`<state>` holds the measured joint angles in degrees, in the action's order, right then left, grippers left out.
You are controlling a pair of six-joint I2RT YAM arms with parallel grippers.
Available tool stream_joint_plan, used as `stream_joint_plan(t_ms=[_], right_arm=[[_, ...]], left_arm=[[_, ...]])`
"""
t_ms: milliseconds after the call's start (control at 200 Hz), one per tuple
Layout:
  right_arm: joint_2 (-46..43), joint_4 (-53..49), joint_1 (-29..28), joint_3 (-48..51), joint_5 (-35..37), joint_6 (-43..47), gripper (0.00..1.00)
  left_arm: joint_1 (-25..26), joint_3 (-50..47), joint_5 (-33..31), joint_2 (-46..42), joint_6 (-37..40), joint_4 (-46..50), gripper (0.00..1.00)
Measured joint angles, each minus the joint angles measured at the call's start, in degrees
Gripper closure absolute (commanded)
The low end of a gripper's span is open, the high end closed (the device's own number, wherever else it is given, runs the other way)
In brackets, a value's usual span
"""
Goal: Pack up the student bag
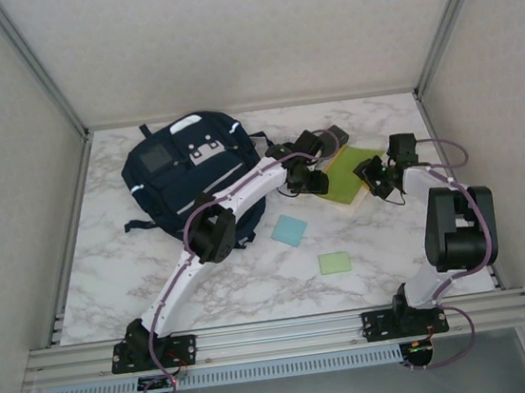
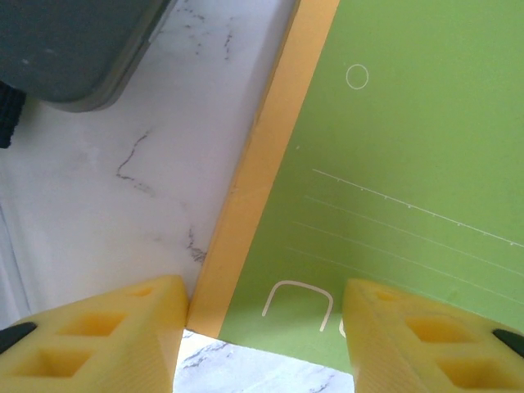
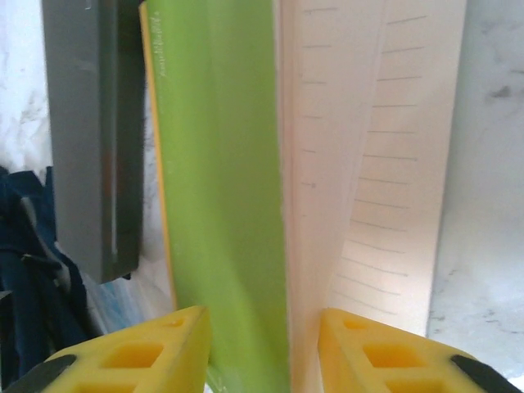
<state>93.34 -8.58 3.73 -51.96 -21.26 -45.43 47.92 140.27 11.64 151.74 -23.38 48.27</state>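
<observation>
Top view, lower centre: small green square note (image 1: 334, 262) lies flat on the marble table (image 1: 255, 293). Above and left of it is a pale blue square note (image 1: 289, 230). The two are apart.

Left gripper (image 1: 311, 183), centre frame, is over the left corner of the green notebook (image 1: 351, 174). Left wrist view: jaws released, yellow fingers (image 2: 106, 340) wide apart and astride the notebook's near corner. The yellow-orange spine strip (image 2: 262, 164) runs up from beside the left finger. Bare marble shows between the two fingers.

Right gripper (image 1: 373, 176), right of centre, is at the notebook's right edge. Right wrist view: green cover and cream lined pages stand between its fingers (image 3: 385, 352), with no visible gap on either side. Clamped or only bracketing: cannot tell.

Grey case (image 1: 337, 136) lies just above the notebook, upper centre.

Student bag (image 1: 183, 173) is upper left of centre, flat on the table, left of the notebook and case. Its front faces up, white stripes and grey patches showing. The left arm (image 1: 234, 195) crosses its lower right edge.
</observation>
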Motion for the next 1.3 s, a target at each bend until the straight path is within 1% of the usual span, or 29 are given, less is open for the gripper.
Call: stream_joint_plan(t_ms=[185, 270, 470, 576, 671, 791, 911, 1081, 1191, 1296], right_arm=[[-0.2, 0.7, -0.2, 0.3, -0.5, 0.2, 0.86], [-0.2, 0.4, -0.2, 0.3, -0.5, 0.5, 0.92], [-2.2, -4.2, -0.5, -0.1, -0.8, 2.3, 1.00], [-3.8, -7.8, -0.6, -2.0, -1.7, 3.7, 1.00], [-4.3, -10.4, -0.6, -5.0, -3.7, 4.8, 1.00], [-4.6, -13.2, -0.7, -8.7, -7.3, 6.5, 1.00], [-5.6, -15.3, -1.2, -11.7, -11.4, 7.6, 1.00], [-8.3, -16.1, -1.4, -13.9, -16.9, 7.9, 1.00], [-9.2, -15.6, -1.4, -14.1, -19.8, 7.4, 1.00], [-9.2, -14.1, -1.6, -14.0, -22.0, 6.5, 1.00]], left_arm=[[0.0, 0.0, 0.0, 0.0, -0.4, 0.1, 0.47], [-0.1, 0.0, 0.2, 0.0, -0.9, 0.2, 0.46], [-1.8, -1.7, 3.2, -3.0, -3.4, 3.9, 0.41], [-4.2, -5.8, 4.5, -8.7, -4.6, 3.9, 0.39], [-7.4, -10.1, 6.4, -15.1, -6.2, 1.6, 0.38], [-12.0, -15.3, 9.7, -22.2, -8.9, -4.6, 0.36], [-15.1, -21.0, 14.0, -25.4, -12.5, -12.8, 0.36], [-14.8, -31.6, 20.9, -25.5, -20.6, -26.7, 0.35], [-13.9, -37.2, 23.7, -25.5, -26.0, -35.2, 0.36], [-13.3, -40.1, 25.4, -25.5, -30.1, -42.1, 0.37]])
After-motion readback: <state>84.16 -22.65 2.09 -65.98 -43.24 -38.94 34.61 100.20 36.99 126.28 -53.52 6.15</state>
